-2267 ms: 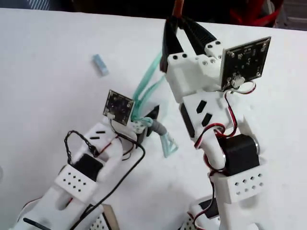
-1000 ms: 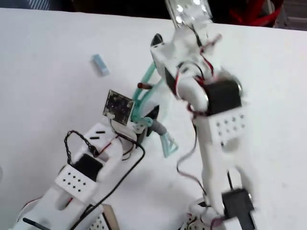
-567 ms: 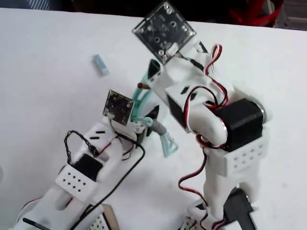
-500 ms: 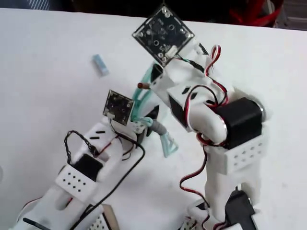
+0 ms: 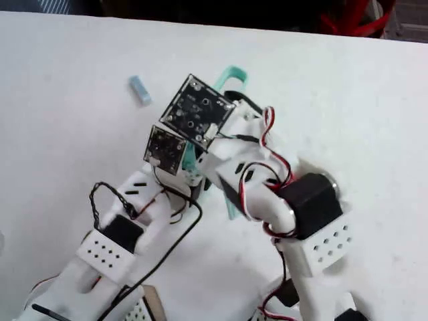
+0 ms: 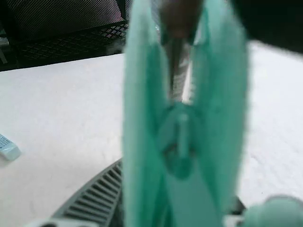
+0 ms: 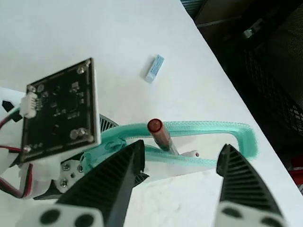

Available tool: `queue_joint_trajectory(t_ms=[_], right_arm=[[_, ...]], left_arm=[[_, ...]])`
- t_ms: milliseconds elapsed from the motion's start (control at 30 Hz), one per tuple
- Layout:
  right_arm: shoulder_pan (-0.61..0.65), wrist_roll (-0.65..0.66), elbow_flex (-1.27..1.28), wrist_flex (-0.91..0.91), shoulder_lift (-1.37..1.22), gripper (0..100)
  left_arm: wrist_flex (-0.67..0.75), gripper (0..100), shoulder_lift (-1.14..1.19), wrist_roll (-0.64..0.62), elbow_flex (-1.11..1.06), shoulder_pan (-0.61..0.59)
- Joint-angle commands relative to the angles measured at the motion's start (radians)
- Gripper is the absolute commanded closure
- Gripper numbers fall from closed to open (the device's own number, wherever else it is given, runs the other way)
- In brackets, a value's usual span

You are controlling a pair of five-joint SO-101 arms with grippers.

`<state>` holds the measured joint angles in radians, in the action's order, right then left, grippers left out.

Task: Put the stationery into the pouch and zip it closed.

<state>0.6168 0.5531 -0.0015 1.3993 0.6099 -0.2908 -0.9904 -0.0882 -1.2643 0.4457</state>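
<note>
In the high view the right arm (image 5: 307, 207) has swung down from the far side of the tabletop (image 5: 67, 60). It now leans low over the pouch (image 5: 231, 72). Its camera board (image 5: 197, 110) sits just beside the left arm's board (image 5: 166, 148). The left arm (image 5: 114, 234) has kept its place. Part of the teal pouch shows past the right board and another part beside the right arm. A pale blue eraser (image 5: 140, 90) lies by itself on the tabletop, apart from both arms.

In the left wrist view the pouch (image 6: 142, 142) stands close up, its mouth gaping. The pen (image 6: 177, 23) rises between the two teal edges, and the zip pull (image 6: 179, 139) hangs where they meet. A grey ribbed face of the left fingers (image 6: 94, 201) lies against the pouch's near end, holding it. The eraser (image 6: 7, 149) rests on the tabletop off to one side.

In the right wrist view the black right fingers (image 7: 118, 172) are spread wide, with nothing between them. They stand on either side of the pouch (image 7: 213, 126) without touching it. The pen (image 7: 156, 128) stands tilted in the open mouth, its red end up. The left board (image 7: 59, 111) is at the pouch's near end, where the left fingers pinch the teal fabric. The eraser (image 7: 154, 68) lies farther off on the tabletop.
</note>
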Motion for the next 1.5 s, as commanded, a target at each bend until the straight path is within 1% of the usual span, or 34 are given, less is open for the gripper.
queue_joint_trajectory(t_ms=[0,100,300,333,400,433,467,533,600,700,767,900,1000,1067,1200,1300,1367,1467], right_arm=[[0.036,-0.037,0.032,-0.061,0.039,75.8],[0.068,-0.032,0.038,-0.081,0.031,75.8],[0.076,-0.035,0.043,-0.094,-0.016,77.0],[0.073,-0.034,0.044,-0.096,-0.024,79.9],[0.068,-0.029,0.046,-0.108,-0.024,90.3],[0.053,-0.034,0.048,-0.114,-0.016,95.7],[0.030,-0.037,0.046,-0.117,-0.015,99.1],[-0.010,-0.037,0.040,-0.117,-0.015,96.0],[-0.045,-0.037,0.040,-0.117,-0.008,98.3],[-0.085,-0.040,0.040,-0.143,0.025,98.0],[-0.113,-0.094,0.040,-0.189,0.059,98.1],[-0.171,-0.321,0.040,-0.288,0.093,98.1],[-0.179,-0.451,0.038,-0.300,0.102,98.1],[-0.176,-0.503,0.038,-0.294,0.102,98.1],[-0.179,-0.534,0.046,-0.269,0.088,98.1],[-0.174,-0.537,0.031,-0.200,0.039,98.1],[-0.173,-0.540,-0.038,-0.113,-0.016,98.1],[-0.177,-0.571,-0.233,0.035,-0.151,98.1]], left_arm=[[0.003,84,-0.021,-0.009,0.038,-0.002],[0.003,84,-0.021,-0.009,0.038,-0.002],[0.003,84,-0.021,-0.009,0.038,-0.004],[0.003,84,-0.021,-0.009,0.038,-0.004],[0.003,84,-0.021,-0.009,0.038,-0.004],[0.003,84,-0.021,-0.009,0.038,-0.004],[0.003,84,-0.021,-0.009,0.038,-0.002],[0.003,84,-0.021,-0.009,0.038,-0.002],[0.003,84,-0.021,-0.009,0.038,-0.002],[0.003,84,-0.021,-0.009,0.038,-0.001],[0.003,84,-0.021,-0.009,0.038,-0.001],[0.003,84,-0.021,-0.009,0.038,0.001],[0.003,84,-0.021,-0.009,0.038,-0.001],[0.003,84,-0.021,-0.009,0.038,-0.002],[0.003,84,-0.021,-0.009,0.038,-0.002],[0.003,84,-0.021,-0.009,0.038,-0.002],[0.003,84,-0.021,-0.009,0.038,-0.001],[0.003,84,-0.021,-0.009,0.038,0.001]])
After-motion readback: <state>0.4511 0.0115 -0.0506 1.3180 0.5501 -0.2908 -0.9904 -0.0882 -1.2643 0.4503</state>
